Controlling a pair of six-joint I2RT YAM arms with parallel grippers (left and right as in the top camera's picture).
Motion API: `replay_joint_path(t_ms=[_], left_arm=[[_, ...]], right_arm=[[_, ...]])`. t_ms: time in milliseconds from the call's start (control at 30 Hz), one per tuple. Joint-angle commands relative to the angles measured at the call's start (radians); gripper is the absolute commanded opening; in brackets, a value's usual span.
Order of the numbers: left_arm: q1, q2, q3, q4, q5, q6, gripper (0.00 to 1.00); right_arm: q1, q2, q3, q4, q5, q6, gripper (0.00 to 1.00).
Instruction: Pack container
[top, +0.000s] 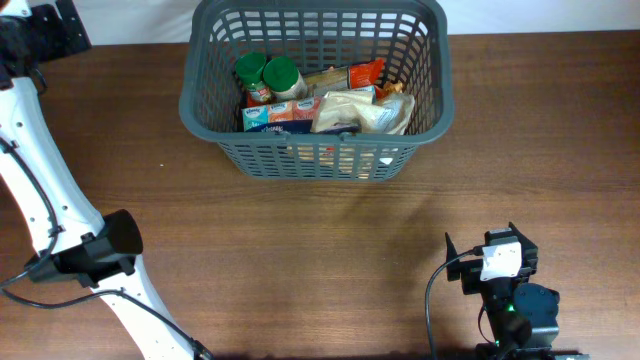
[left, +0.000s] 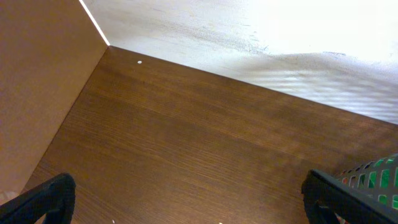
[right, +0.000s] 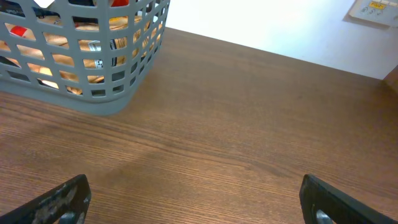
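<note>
Trouble may come from the left claw or the right claw, both spread wide and empty. Swinging low, either could hit the basket, which stands full at the far middle of the table, and push it askew.

Hovering over a brown wood table. Holding the gripper spread wide, one dark finger in each bottom corner. Catching a basket corner at lower right, just beside that finger, green glinting through the slots. Ending at a white wall beyond, brown panel on the left. Tiny white speck near the far edge.
</note>
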Motion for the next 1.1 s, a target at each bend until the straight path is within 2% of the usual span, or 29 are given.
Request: replay_joint_path(t_ms=[0,100,133,200,300,467,533,700,900,967,1067], left_arm=[[0.001,0.01,-0.003,0.0,0.007,-0.006,0.99],[-0.014,-0.035,-0.037,-0.019,0.007,-0.006,0.99],[-0.033,-0.098,-0.105,-0.018,0.007,-0.006,0.99],[-0.074,-0.226,-0.256,-0.018,0.008,-0.006,0.99],[-0.19,-0.516,-0.594,-0.018,0.008,-0.006,0.99],[-0.359,-0.929,-1.025,0.001,-0.003,0.003,0.99],[-0.406,-1.106,-1.22,0.122,-0.056,0.009,0.99],[-0.417,-1.591,-1.822,0.603,-0.134,0.009,0.99],[-0.418,-1.975,-2.376,1.052,-0.182,0.009,0.99],[-0.417,-2.059,-2.516,1.143,-0.185,0.009,0.99],[-0.417,-2.166,-2.659,1.154,-0.185,0.009,0.99]], right_arm=[[-0.002,-0.012,-0.01,0.003,0.001,0.008,0.99],[-0.002,-0.012,-0.01,0.003,0.001,0.008,0.99],[-0.002,-0.012,-0.01,0.003,0.001,0.008,0.99],[-0.002,-0.012,-0.01,0.003,0.001,0.007,0.99],[-0.002,-0.012,-0.01,0.003,0.001,0.008,0.99],[-0.002,-0.012,-0.01,0.003,0.001,0.008,0.99],[-0.002,-0.012,-0.01,0.003,0.001,0.008,0.99],[-0.002,-0.012,-0.01,0.003,0.001,0.008,0.99],[-0.002,-0.012,-0.01,0.003,0.001,0.008,0.99],[-0.002,-0.012,-0.01,0.003,0.001,0.008,0.99],[-0.002,-0.012,-0.01,0.003,0.001,0.008,0.99]])
